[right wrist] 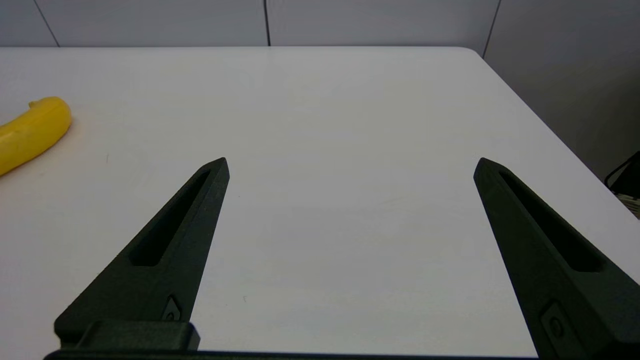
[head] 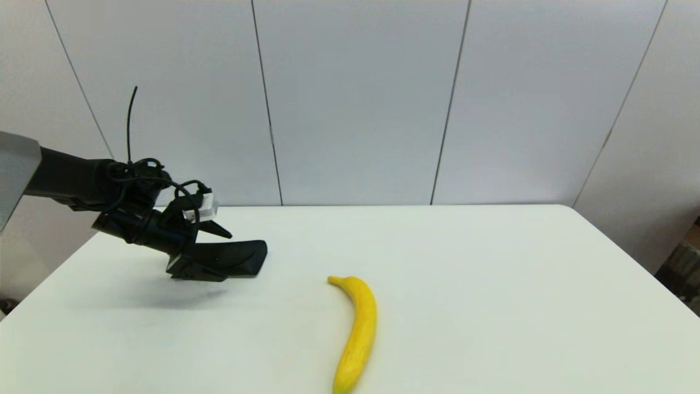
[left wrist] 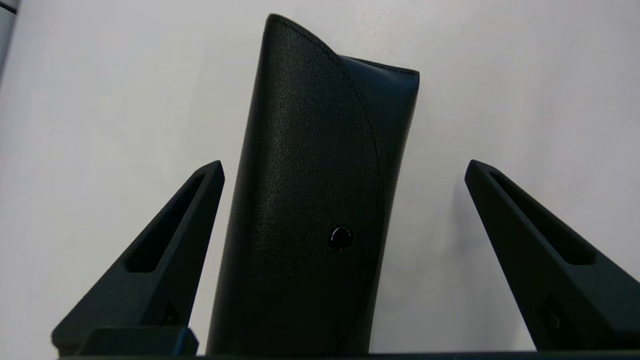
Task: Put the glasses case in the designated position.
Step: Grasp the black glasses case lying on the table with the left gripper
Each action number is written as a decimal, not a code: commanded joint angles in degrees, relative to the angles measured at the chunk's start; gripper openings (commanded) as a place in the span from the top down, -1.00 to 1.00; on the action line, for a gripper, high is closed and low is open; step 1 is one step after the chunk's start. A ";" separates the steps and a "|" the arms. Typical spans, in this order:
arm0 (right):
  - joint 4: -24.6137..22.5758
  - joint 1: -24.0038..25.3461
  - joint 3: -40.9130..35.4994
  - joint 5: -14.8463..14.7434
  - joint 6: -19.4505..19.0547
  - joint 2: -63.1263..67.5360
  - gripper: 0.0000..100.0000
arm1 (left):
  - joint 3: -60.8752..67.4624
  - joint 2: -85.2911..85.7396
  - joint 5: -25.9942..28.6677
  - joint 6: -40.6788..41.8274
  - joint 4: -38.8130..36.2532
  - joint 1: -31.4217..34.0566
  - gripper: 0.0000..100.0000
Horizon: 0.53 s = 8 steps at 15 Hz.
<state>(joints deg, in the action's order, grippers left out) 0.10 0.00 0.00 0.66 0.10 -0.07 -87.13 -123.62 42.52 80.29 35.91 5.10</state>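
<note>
The glasses case, a matte black oblong pouch, lies on the white table at the left, well left of the banana. In the left wrist view the glasses case shows its curved flap and a small round snap. My left gripper hangs low over its near end. The left gripper is open, one finger on each side of the case, with white table showing in both gaps. My right gripper is open and holds nothing, low over bare table to the banana's right; it is out of the head view.
A yellow banana lies lengthwise at the front centre of the table; its tip also shows as the banana in the right wrist view. Grey wall panels stand behind the table's far edge. The table's right edge drops off close to the right arm.
</note>
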 commanded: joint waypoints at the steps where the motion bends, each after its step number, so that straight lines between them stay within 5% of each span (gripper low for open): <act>1: -0.01 0.00 0.00 0.04 -0.01 0.07 -1.00 | -3.31 -3.03 0.19 -0.92 0.47 0.00 -1.00; 8: -0.01 0.00 0.00 0.04 -0.01 0.07 -1.00 | -3.93 -5.31 0.55 -2.94 0.47 0.18 -1.00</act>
<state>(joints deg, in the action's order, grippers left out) 0.10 0.00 0.00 0.68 0.07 -0.07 -91.04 -128.35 42.67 76.95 36.16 5.23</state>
